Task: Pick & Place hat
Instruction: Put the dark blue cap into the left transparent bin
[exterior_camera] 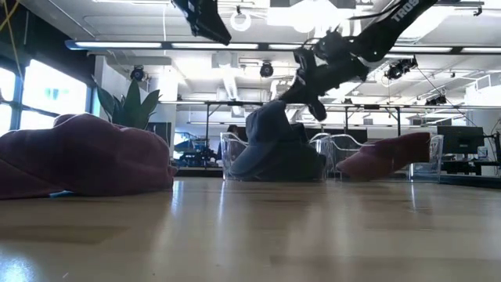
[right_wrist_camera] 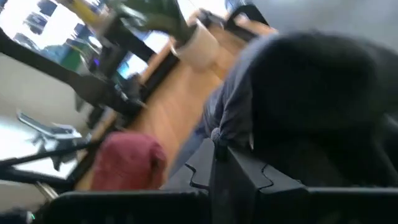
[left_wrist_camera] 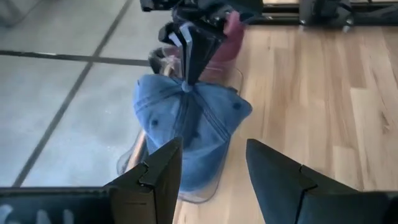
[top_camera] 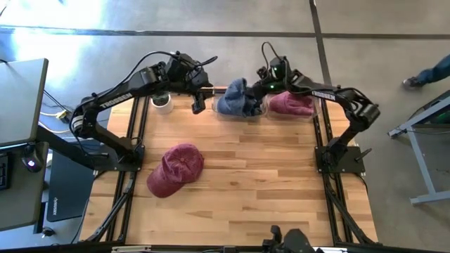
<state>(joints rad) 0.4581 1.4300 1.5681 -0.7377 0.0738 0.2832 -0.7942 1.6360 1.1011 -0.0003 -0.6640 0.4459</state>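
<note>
Right gripper [top_camera: 259,90] pinched together on the crown button of the blue hat [top_camera: 235,98], which sits in a clear bin [left_wrist_camera: 186,190] at the table's far edge; left gripper [top_camera: 199,102] parted, empty, beside it; maroon hat [top_camera: 176,169] lies mid-table.

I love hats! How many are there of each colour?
Red hats: 2
Blue hat: 1
Total: 3 hats
</note>
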